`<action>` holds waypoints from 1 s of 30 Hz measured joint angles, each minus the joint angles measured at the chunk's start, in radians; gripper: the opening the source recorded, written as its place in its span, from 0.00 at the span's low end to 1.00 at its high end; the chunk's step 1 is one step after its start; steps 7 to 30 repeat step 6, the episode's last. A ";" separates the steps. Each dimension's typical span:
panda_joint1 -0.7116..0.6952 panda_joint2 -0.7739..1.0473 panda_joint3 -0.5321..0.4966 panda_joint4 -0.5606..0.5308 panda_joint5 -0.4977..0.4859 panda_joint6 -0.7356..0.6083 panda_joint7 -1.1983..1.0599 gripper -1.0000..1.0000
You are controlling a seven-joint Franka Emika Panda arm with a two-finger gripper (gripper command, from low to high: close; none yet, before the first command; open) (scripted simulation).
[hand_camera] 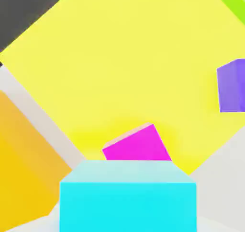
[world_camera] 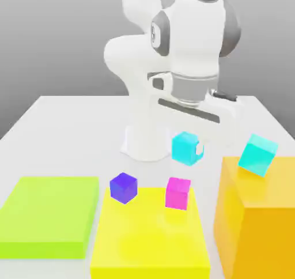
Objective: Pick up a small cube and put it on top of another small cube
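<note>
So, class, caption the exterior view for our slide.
Robot gripper holding a sky-blue cube above a yellow block bearing purple and pink cubes.

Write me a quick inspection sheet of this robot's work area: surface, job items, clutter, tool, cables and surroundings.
Surface: pale, smooth tabletop.
Job items: sky-blue cube held up in the tool, not yet stacked; pink cube and purple cube on the low yellow block; turquoise cube on the tall orange block. Which cube is the target, I cannot tell.
Clutter: flat green block, with nothing on it.
Tool: closed on the sky-blue cube.
Cables: nothing seen.
Surroundings: plain grey backdrop behind the white robot arm.
</note>
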State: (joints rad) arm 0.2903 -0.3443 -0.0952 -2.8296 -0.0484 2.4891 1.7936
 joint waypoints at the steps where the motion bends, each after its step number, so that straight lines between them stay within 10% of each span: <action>1: 0.000 0.032 -0.003 -0.009 0.002 0.040 -0.001 0.00; 3: 0.000 0.100 -0.007 -0.025 0.003 0.124 -0.003 0.00; 4: 0.000 0.118 -0.007 -0.029 0.003 0.146 -0.003 1.00; 30: 0.000 0.118 -0.007 -0.029 0.003 0.146 -0.003 1.00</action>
